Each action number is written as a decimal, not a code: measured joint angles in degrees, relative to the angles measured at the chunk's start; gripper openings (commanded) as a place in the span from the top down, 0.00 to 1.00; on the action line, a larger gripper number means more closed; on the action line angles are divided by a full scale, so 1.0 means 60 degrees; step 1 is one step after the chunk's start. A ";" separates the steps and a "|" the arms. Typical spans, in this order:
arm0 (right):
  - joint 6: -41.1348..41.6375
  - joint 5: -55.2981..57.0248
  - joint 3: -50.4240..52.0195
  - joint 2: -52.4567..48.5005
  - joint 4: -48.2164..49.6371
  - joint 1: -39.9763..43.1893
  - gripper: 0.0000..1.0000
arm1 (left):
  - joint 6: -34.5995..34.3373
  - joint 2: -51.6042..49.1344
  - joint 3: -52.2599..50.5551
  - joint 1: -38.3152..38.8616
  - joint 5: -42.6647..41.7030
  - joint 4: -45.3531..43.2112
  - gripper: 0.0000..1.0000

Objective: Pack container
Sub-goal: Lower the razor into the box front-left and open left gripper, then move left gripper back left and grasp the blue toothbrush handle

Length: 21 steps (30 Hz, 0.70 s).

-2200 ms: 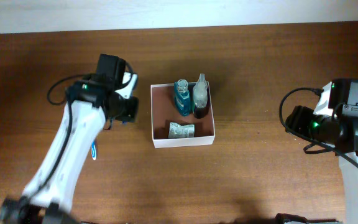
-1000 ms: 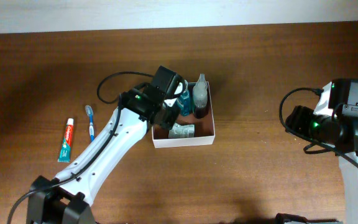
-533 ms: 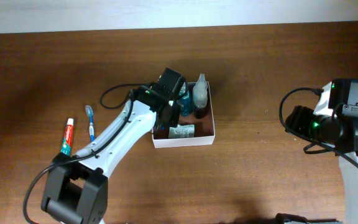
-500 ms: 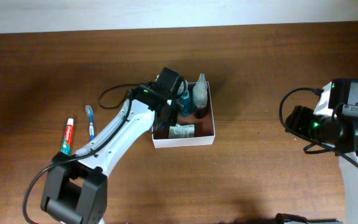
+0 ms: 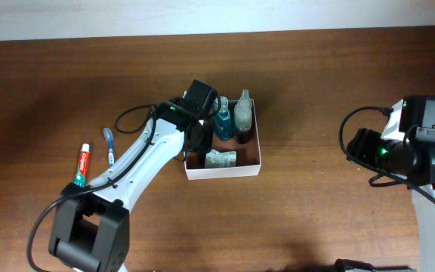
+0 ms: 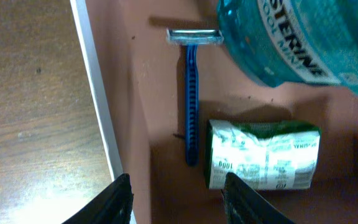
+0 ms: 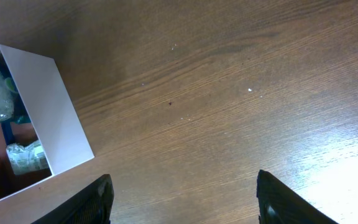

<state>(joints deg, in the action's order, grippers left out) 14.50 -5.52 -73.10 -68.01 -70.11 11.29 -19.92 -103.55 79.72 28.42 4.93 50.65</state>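
From above, the container point(image 5: 223, 173) sits on the table point(image 5: 323, 68) with a blue bottle point(image 5: 221, 121) and a pale bottle point(image 5: 243, 112) along its far side and a green-and-white packet point(image 5: 221, 159) near its front wall. Well to the left of the container, a toothbrush point(image 5: 110, 147) and a toothpaste tube point(image 5: 81, 168) lie on the wood, so the packing looks partly done, with at least these two left to bring in. The left arm point(image 5: 146, 155) reaches over the container's left side.

On the left wrist view, the left gripper point(image 6: 179, 200) hangs above the container floor just inside its left wall, fingers apart and nothing between them. A blue razor point(image 6: 191, 106) lies flat on that floor, beside the packet and below the blue bottle.

On the right wrist view, the right gripper point(image 7: 184, 186) is spread wide and empty over bare wood, well to the right of the container.
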 measured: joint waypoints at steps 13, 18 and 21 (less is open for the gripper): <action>-0.0029 0.0004 0.0000 -0.0011 0.0000 0.0000 0.34 | 0.1151 0.3854 0.0299 -0.2863 0.0674 0.1749 0.13; -0.0029 0.0000 0.0000 -0.0015 -0.0004 0.0000 0.33 | 0.1548 0.3730 0.0200 -0.4721 0.0386 0.1836 0.13; -0.0029 0.0000 0.0000 -0.0015 -0.0007 0.0000 0.33 | 0.1690 0.3253 -0.0076 -0.5155 0.0222 0.1716 0.13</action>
<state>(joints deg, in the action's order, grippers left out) 14.33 -5.52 -73.10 -68.10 -70.15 11.29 -9.78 -84.03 79.26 -2.50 6.26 60.95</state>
